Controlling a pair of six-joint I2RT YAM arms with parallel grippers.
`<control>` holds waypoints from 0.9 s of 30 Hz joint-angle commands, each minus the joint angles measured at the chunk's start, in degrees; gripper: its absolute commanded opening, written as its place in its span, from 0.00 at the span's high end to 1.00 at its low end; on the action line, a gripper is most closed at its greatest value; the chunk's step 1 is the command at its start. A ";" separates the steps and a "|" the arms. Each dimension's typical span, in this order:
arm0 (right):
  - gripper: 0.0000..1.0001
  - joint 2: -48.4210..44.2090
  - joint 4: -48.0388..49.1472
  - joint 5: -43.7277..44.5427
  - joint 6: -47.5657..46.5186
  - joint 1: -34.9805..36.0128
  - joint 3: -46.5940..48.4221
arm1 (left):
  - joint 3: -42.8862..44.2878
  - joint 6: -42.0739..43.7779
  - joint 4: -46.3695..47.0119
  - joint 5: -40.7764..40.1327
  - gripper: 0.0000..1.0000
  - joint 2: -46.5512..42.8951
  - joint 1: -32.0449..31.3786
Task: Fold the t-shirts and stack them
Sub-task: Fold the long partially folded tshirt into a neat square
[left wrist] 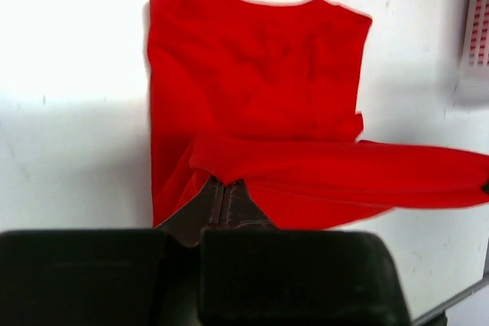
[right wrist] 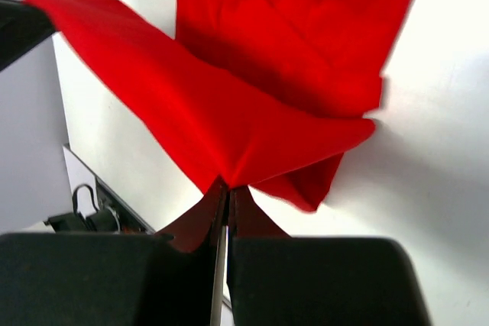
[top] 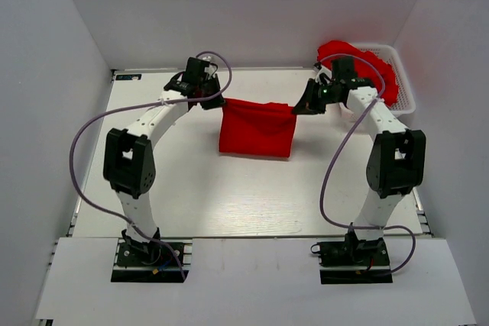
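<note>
A bright red t-shirt (top: 257, 129) hangs stretched between my two grippers over the middle back of the table, its lower part lying on the surface. My left gripper (top: 217, 97) is shut on the shirt's left top corner; in the left wrist view the cloth (left wrist: 260, 82) runs out of the pinched fingertips (left wrist: 224, 188). My right gripper (top: 299, 108) is shut on the right top corner, and the right wrist view shows the t-shirt (right wrist: 252, 104) gathered at its closed tips (right wrist: 228, 188). More red t-shirts (top: 367, 66) fill the basket at the back right.
The white lattice basket (top: 405, 85) sits at the table's back right corner, close behind the right arm. White walls close in the table (top: 229, 196) on the back and both sides. Purple cables loop off both arms.
</note>
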 commanded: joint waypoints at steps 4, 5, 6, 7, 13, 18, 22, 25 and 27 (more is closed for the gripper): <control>1.00 6.25 0.55 -3.55 0.53 -2.60 7.85 | 8.29 1.11 1.06 2.40 1.00 5.92 3.34; 1.00 7.14 0.73 -4.07 0.44 -2.60 8.73 | 8.99 1.11 1.75 2.40 1.00 6.63 3.35; 1.00 7.94 0.73 -4.25 0.36 -2.86 9.43 | 9.52 1.11 2.28 3.19 1.00 7.34 3.87; 1.00 10.29 0.99 -4.60 0.27 -2.95 10.83 | 9.52 1.11 2.29 4.32 1.00 8.04 3.88; 1.00 17.51 5.91 -9.69 1.67 -3.65 15.14 | 12.33 -0.03 6.24 5.92 1.00 13.57 5.11; 0.85 26.02 12.24 -9.44 4.65 -4.27 22.43 | 17.69 -0.56 9.76 7.23 0.88 20.25 6.34; 0.10 35.44 14.09 -10.58 7.65 -4.71 34.20 | 28.38 -1.26 7.68 9.16 0.00 26.84 7.56; 0.10 33.53 13.83 -11.02 5.90 -4.45 38.79 | 29.93 0.04 6.24 9.78 0.00 27.48 8.10; 0.10 28.45 14.70 -9.62 2.93 -4.36 32.66 | 24.94 0.92 8.17 11.18 0.00 24.50 8.10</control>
